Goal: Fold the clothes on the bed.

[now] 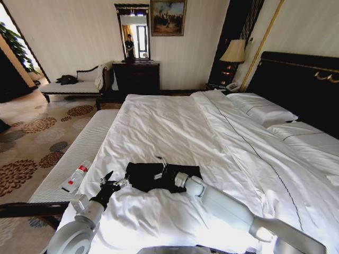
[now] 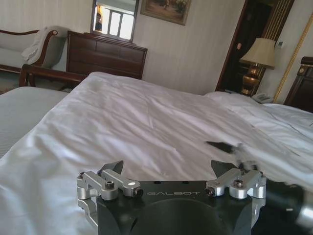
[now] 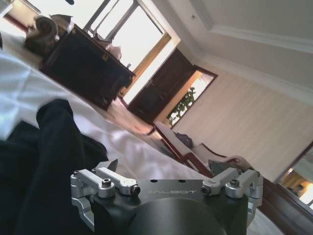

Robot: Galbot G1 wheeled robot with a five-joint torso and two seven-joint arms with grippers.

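**Both grippers at the black top**

From the head camera, the top (image 1: 161, 176) is lying in a rough rectangle on the bed (image 1: 175, 127) near its foot. The left gripper (image 1: 112, 183) is hovering released just beside it; the right gripper (image 1: 160, 168) is reaching over it.

The left wrist camera is showing spread fingers (image 2: 113, 170) above the duvet.

The right wrist camera is showing fingers (image 3: 111, 165) parted, black fabric (image 3: 44, 166) alongside, nothing grasped.

Right gripper (image 3: 164, 169) close above white bed (image 3: 19, 93), jaws spread wide, nothing between them. Black clothes (image 3: 46, 161) just beside one finger (image 3: 105, 183). Beyond: dark wooden dresser (image 3: 83, 68), bright window (image 3: 132, 36), white-cushioned chaise (image 3: 188, 147).
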